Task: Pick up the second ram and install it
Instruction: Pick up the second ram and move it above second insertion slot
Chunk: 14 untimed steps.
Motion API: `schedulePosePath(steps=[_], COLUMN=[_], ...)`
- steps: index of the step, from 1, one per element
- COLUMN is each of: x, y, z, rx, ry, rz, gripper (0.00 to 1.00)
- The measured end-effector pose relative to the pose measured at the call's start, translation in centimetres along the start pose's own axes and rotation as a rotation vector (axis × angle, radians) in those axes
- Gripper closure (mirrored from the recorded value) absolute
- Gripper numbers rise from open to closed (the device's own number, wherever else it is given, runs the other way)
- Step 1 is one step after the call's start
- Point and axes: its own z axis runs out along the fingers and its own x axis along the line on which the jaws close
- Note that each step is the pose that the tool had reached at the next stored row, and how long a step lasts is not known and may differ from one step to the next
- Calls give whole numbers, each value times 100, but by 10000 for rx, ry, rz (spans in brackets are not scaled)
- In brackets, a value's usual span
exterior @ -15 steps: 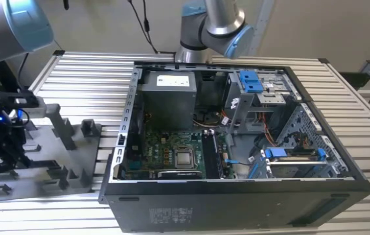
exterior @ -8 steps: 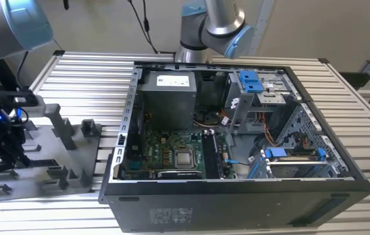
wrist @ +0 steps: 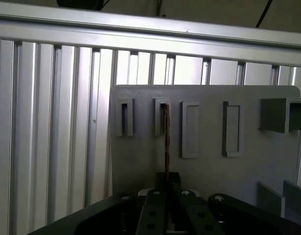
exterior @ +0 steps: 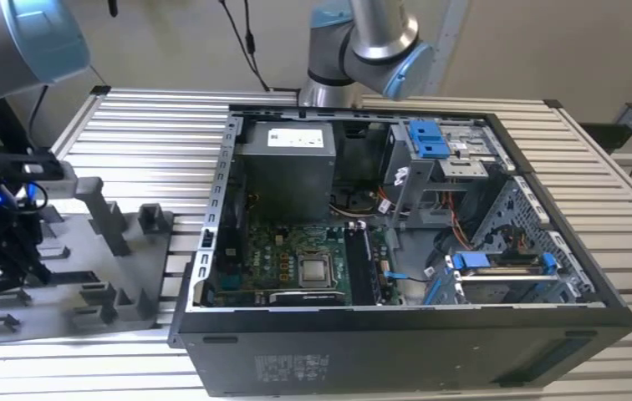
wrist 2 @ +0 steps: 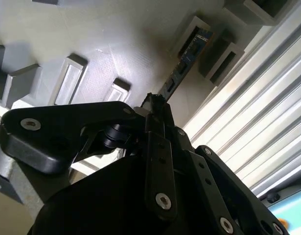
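Observation:
The second ram [wrist 2: 182, 66] is a thin dark stick with small chips. It is held on edge just above the grey tray [wrist 2: 116, 39], its far end clear of the tray's slots. In the first wrist view the ram [wrist: 166, 132] appears edge-on as a thin line running out from my fingers. My gripper [wrist 2: 152, 105] has its fingers closed on the near end of the stick. In the exterior view the gripper [exterior: 9, 259] hangs low over the tray [exterior: 115, 284] at the exterior view's left.
An open computer case [exterior: 405, 251] lies on the slatted aluminium table [exterior: 138, 125] to the right of the tray in the exterior view, its motherboard [exterior: 293, 259] facing up. Upright posts [exterior: 104, 213] rise from the tray. A second robot arm [exterior: 366, 50] stands behind the case.

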Motion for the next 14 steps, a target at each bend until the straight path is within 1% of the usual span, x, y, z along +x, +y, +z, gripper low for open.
schedulePosePath(steps=[14], x=[-3], y=[0], z=[-41], rx=[1], ry=[0], rz=[0], gripper=[86])
